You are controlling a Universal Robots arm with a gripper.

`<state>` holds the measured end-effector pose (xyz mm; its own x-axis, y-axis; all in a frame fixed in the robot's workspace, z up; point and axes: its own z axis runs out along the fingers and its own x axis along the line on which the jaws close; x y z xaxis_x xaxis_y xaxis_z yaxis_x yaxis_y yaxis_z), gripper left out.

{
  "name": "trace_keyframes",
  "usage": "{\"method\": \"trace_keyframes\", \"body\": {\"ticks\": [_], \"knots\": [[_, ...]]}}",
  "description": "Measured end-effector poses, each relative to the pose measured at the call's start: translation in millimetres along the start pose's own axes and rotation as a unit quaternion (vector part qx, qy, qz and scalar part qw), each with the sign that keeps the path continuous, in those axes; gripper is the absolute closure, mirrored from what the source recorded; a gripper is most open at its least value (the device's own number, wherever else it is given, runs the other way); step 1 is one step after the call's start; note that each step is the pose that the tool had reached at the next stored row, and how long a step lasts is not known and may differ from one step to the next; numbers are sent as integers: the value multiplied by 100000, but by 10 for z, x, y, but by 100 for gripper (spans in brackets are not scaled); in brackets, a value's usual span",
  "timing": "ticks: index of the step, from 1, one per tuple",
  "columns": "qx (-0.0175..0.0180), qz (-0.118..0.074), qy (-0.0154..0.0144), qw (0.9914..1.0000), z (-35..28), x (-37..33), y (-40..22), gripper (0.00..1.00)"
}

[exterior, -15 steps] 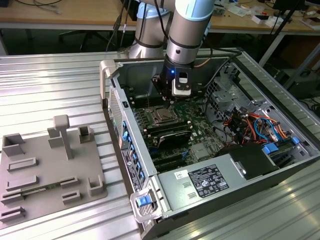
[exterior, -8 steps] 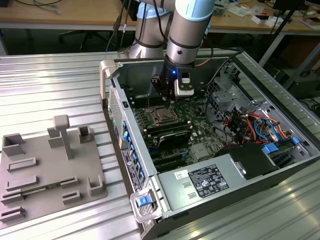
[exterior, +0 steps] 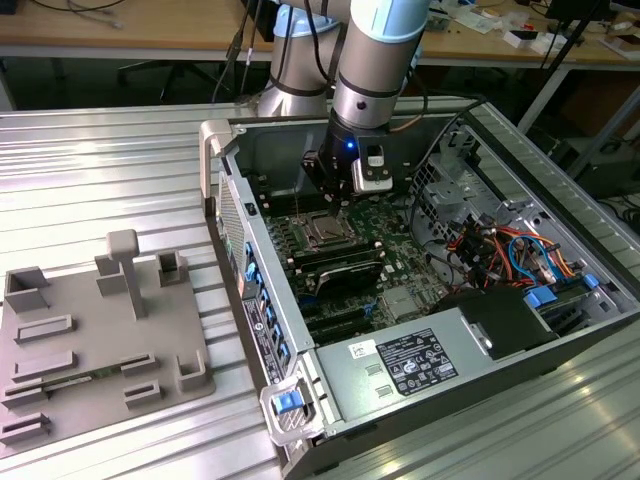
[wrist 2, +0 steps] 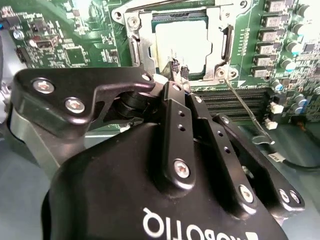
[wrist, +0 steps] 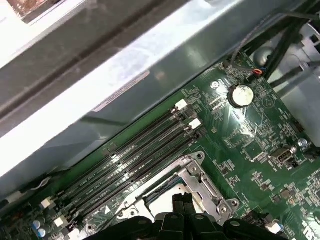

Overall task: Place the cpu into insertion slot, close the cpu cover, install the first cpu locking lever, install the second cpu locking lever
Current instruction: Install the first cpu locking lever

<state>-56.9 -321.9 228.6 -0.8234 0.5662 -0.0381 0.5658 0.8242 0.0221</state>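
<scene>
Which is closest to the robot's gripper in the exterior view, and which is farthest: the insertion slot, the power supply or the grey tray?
Starting from the gripper:
1. insertion slot, just beneath it on the motherboard.
2. power supply, at the case's near end.
3. grey tray, outside the case, on the exterior view's left.

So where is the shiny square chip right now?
The cpu sits on the green board, framed by the silver cover. In the second wrist view the hand is right by it, with the memory slots alongside.
</scene>
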Motion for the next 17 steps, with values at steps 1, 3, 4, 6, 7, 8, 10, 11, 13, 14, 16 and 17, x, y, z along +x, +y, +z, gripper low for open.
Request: {"method": "trace_keyframes", "body": {"ticks": [1,3,4,6,7,8,10,11,13,14,16,17], "knots": [[-59,-1491,33,99989,0,0,0,89],[-200,-5323,120,99858,0,0,0,89],[-233,-6035,132,99817,0,0,0,89],[-237,-6157,135,99810,0,0,0,89],[-239,-6259,138,99804,0,0,0,89],[-241,-6262,139,99803,0,0,0,89],[-240,-6263,138,99803,0,0,0,89],[-240,-6268,140,99803,0,0,0,89],[-238,-6274,138,99803,0,0,0,89],[-239,-6276,139,99803,0,0,0,89],[-241,-6280,139,99802,0,0,0,89],[-241,-6282,139,99802,0,0,0,89]]}}
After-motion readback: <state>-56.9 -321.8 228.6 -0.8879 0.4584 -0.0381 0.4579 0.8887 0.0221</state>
